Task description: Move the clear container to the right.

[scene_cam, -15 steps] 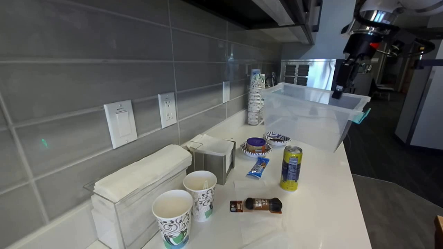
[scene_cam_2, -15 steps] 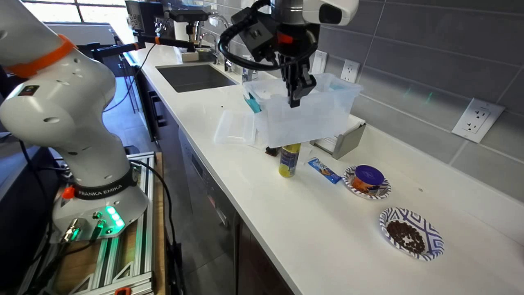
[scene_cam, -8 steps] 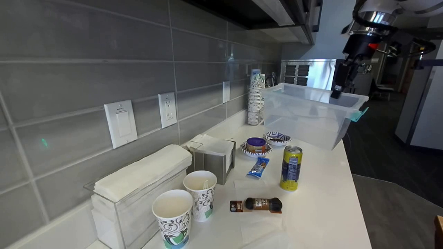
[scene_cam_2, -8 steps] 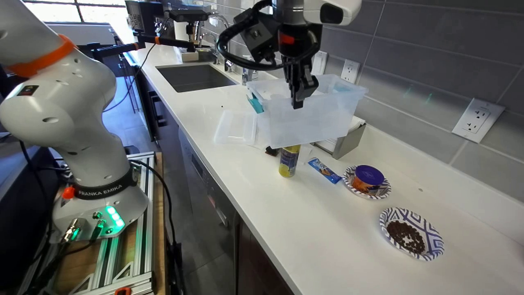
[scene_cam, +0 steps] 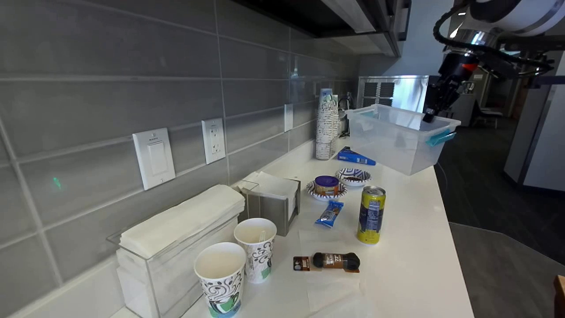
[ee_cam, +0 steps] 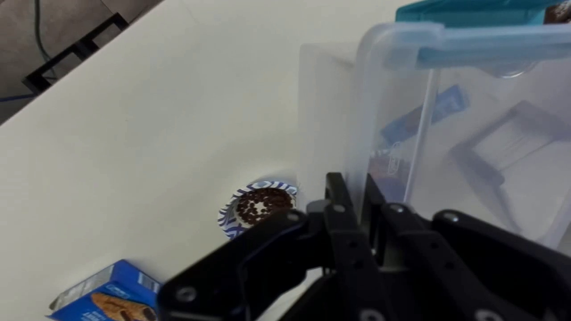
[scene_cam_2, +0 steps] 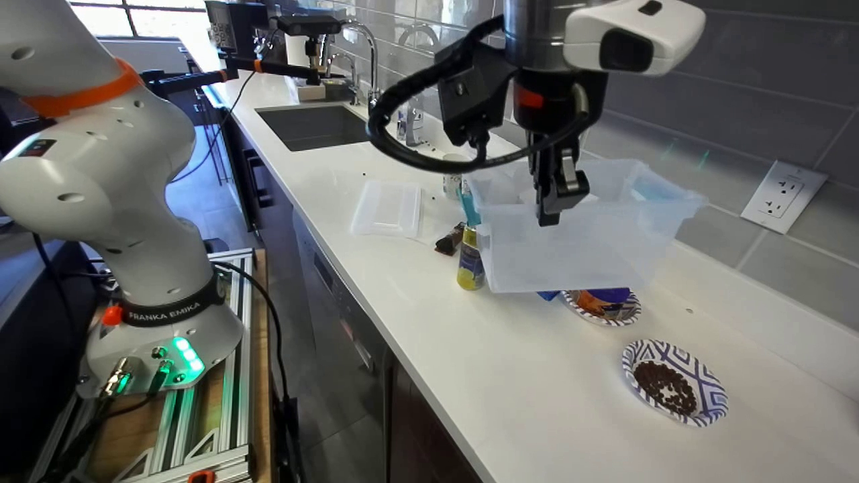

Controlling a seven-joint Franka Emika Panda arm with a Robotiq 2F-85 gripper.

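Up in the air, we hold the tub [scene_cam_2: 584, 258] by one side, and it looks to be off the counter [scene_cam_2: 510, 376]. Our gripper [ee_cam: 353, 183] pinches that side at the rim, with one of the fingers [ee_cam: 337, 191] outside and one inside. We guess we grab it there because the tub is too big to squeeze across. Held on just one side, it may sag or swing. We think it is up high so it won't bump the jar [scene_cam: 326, 187] or the can [scene_cam: 371, 216], and that this is the carrying part of the job. How far right it must go, we can't tell. In an exterior view the tub hides part of the jar and most of the snack bar [scene_cam_2: 549, 295]. In the wrist view we see the bar only pale and cloudy through the tub. The tub and gripper cover bits of a plate [ee_cam: 227, 219], and the blue box [ee_cam: 111, 296] runs off the bottom edge. Up in the corner is something brown [ee_cam: 560, 13], cut off, and we can't say what it is.
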